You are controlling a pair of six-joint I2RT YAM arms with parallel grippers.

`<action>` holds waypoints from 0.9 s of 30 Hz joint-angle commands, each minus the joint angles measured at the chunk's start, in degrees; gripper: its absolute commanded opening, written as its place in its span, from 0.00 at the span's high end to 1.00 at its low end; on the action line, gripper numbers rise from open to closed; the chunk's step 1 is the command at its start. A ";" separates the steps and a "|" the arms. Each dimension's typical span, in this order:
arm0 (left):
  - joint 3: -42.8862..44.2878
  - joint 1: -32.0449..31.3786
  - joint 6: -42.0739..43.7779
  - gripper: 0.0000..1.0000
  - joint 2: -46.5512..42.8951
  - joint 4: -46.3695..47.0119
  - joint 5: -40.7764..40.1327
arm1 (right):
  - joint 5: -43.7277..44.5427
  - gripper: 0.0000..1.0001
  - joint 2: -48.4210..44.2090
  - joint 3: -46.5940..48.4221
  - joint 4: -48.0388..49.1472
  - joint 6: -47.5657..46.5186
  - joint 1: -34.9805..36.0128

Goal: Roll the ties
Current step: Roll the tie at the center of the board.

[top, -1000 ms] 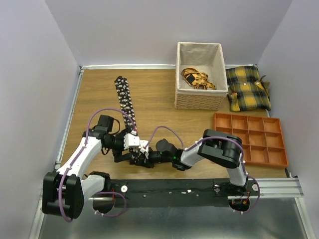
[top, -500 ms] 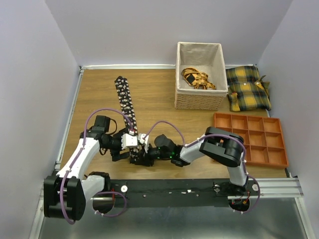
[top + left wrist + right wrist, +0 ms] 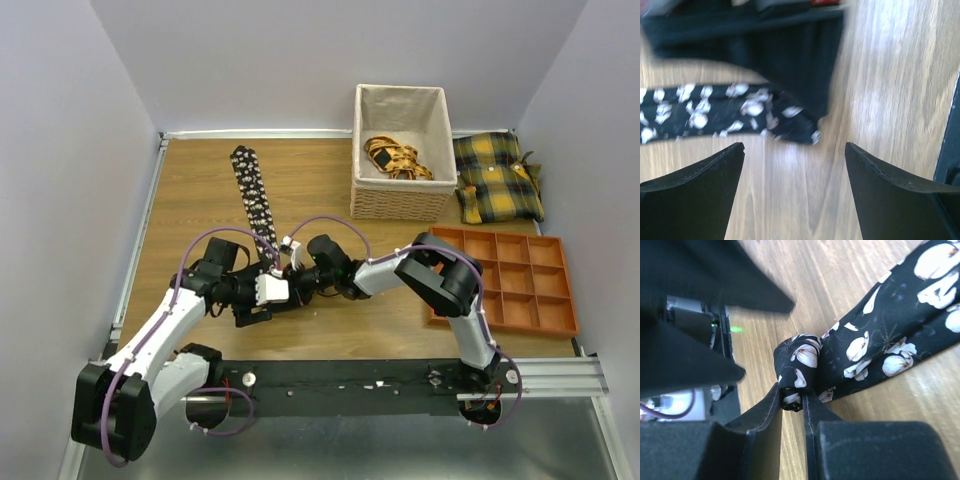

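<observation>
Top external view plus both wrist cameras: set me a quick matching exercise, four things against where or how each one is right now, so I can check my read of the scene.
Things:
1. left end effector
2. right end effector
3. wicker basket
4. orange tray

Places or states:
A. shut on the rolled end of the tie
B. at the far edge of the table, holding yellow-orange straps
C. open, beside the near end of the tie, holding nothing
D. on the right, nearer than the plaid cushions

Pairs: 1-C; 2-A; 3-B; 4-D
</observation>
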 commanded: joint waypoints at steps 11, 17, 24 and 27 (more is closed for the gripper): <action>-3.12 -9.35 -1.92 0.12 6.26 12.16 -7.55 | -13.83 0.89 7.70 5.14 -9.89 13.46 -4.39; 0.04 -12.08 -2.45 0.23 8.83 10.93 -7.74 | -14.27 0.88 8.23 6.29 -11.04 17.67 -5.27; -0.66 -15.68 -3.86 0.29 10.23 8.82 -7.82 | -14.19 0.86 9.28 5.15 -8.93 21.55 -6.59; 0.13 -15.77 -3.95 0.31 12.43 7.59 -8.79 | -14.01 0.86 9.02 4.89 -8.58 21.90 -6.94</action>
